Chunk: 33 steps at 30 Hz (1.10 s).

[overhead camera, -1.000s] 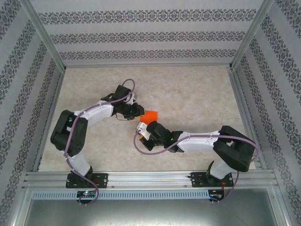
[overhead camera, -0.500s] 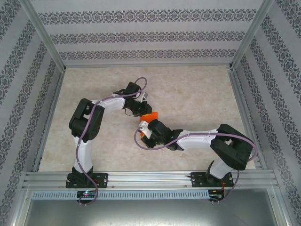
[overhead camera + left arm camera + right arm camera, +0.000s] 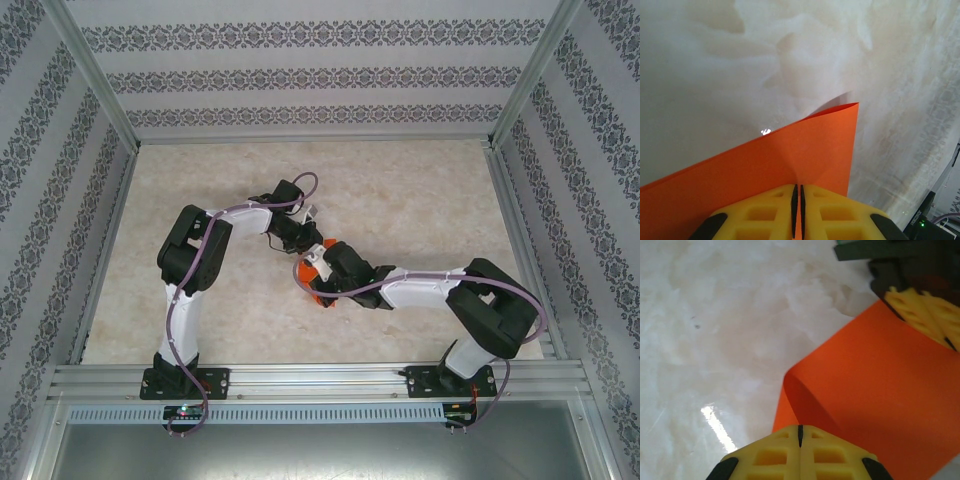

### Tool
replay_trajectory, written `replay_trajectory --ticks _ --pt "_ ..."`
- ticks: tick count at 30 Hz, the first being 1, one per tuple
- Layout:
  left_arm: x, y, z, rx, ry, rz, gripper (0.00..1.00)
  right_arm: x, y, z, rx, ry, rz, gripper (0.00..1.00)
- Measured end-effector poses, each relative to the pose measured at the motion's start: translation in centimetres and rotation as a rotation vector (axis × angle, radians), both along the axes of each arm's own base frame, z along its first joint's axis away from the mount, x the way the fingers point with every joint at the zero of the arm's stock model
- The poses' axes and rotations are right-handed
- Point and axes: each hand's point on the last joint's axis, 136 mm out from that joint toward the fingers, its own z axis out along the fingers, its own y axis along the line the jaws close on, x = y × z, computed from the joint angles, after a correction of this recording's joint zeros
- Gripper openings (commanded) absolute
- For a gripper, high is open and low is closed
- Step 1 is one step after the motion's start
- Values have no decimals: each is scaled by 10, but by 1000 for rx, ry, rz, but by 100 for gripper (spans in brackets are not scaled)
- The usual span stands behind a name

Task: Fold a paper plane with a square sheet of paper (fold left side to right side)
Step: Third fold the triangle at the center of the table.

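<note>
The left gripper [image 3: 797, 189] has its two yellow fingers pressed together on an edge of the bright orange sheet of thin paper [image 3: 790, 160], with the paper caught in the slit between them. From the fingertips the sheet spreads forward and off to the gripper's left, and it ends in a sharp corner ahead and to the right. A faint crease runs up from the grip. Beyond the paper lies the pale marbled tabletop [image 3: 740, 65].

The right gripper [image 3: 800, 430] is closed as well. The sheet runs right up to its tips and appears to be pinched there. Just ahead of those tips the paper bends over in a soft rounded curl, then stretches away forward and to the right. At that far right end the left gripper's yellow fingers sit on the sheet's edge.

From above, the two grippers meet close together near the middle of the tabletop, with the orange paper between and under them.
</note>
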Motion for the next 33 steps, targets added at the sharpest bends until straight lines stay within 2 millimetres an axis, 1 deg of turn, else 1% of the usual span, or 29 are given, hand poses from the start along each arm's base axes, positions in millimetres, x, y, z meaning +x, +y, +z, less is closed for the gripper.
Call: replay_trajectory --ticks 7,12,25,33 --pt "0 0 0 1 0 -2 13 18 -19 -3 -2 28 -89 0" --pt "0 0 0 1 0 -2 13 28 -30 -8 -13 41 -132 0" --pt "0 0 0 1 0 -1 13 34 -35 -18 -45 68 -166 0" --pt "0 0 0 1 0 -1 13 36 -42 -24 -67 82 -187 0"
